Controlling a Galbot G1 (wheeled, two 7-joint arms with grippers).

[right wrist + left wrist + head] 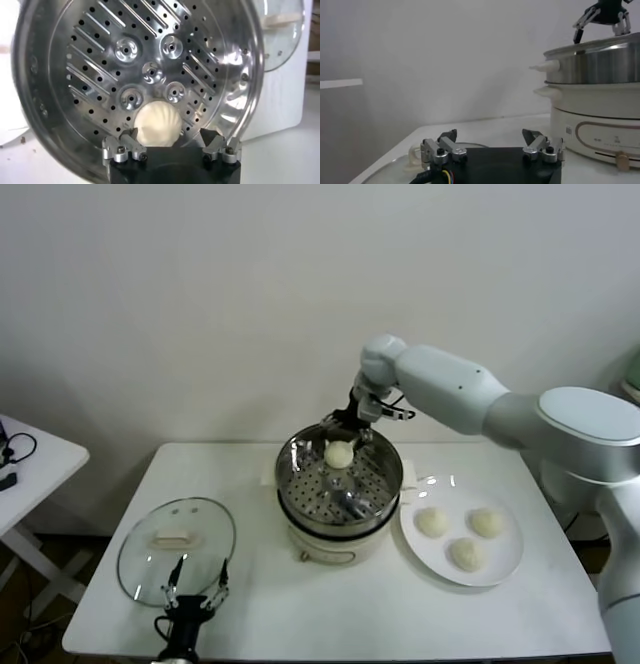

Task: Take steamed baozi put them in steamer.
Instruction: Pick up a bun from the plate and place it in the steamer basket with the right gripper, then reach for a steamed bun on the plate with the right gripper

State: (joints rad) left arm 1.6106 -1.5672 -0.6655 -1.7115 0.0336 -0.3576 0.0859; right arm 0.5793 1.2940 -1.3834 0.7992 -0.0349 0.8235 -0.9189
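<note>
One steamed baozi (pixel 339 453), a cream-white bun, lies on the perforated floor of the steel steamer (pixel 392 484) toward its back. My right gripper (pixel 355 422) hangs open just above it. In the right wrist view the bun (pixel 157 125) sits on the steamer floor (pixel 150 50) between the spread fingers of that gripper (pixel 170 134), close to one finger and apart from the other. Three more baozi (pixel 432 522) (pixel 487 522) (pixel 466 554) rest on the white plate (pixel 503 564) to the right of the steamer. My left gripper (pixel 196 589) is parked open at the table's front left.
A round glass lid (pixel 176 549) lies flat at the front left, right beside the left gripper (pixel 489 134). From there the steamer (pixel 600 62) shows on its cream pot base with the right gripper (pixel 600 30) above it. A small white side table (pixel 30 464) stands far left.
</note>
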